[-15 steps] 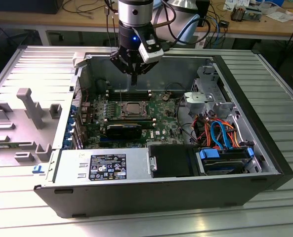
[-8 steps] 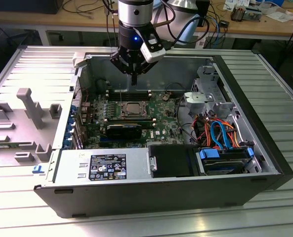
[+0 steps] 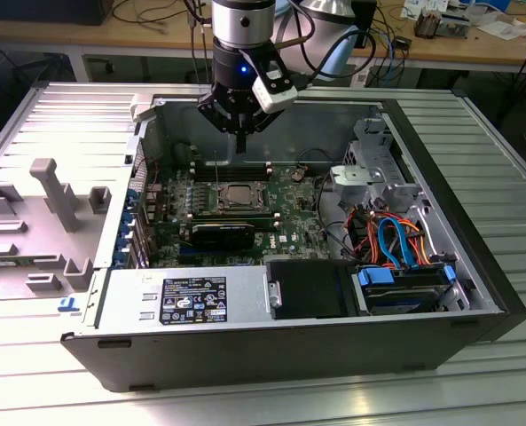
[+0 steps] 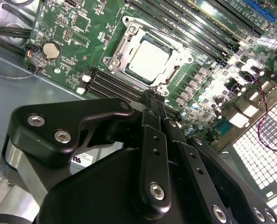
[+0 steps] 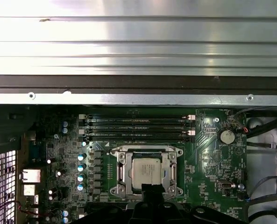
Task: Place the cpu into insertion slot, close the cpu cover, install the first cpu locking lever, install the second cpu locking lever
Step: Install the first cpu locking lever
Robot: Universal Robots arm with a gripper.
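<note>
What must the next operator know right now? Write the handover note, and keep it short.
Gripper: fingers shut, holding nothing, hovering above the motherboard close to the insertion slot.
cpu: seated in the insertion slot.
cpu cover: lying flat around the cpu, which shows through its window.
Done: cpu placed and, by the look of it, cover closed.
Left: the two locking levers; whether either is latched cannot be told.

There is one cpu (image 5: 145,171), one cover (image 5: 146,150) and one gripper (image 3: 240,146). The board carries one coin cell (image 5: 227,136). In the first wrist view, four memory slots (image 5: 138,126) lie between the cover and the wall of the one case (image 5: 138,99).
</note>
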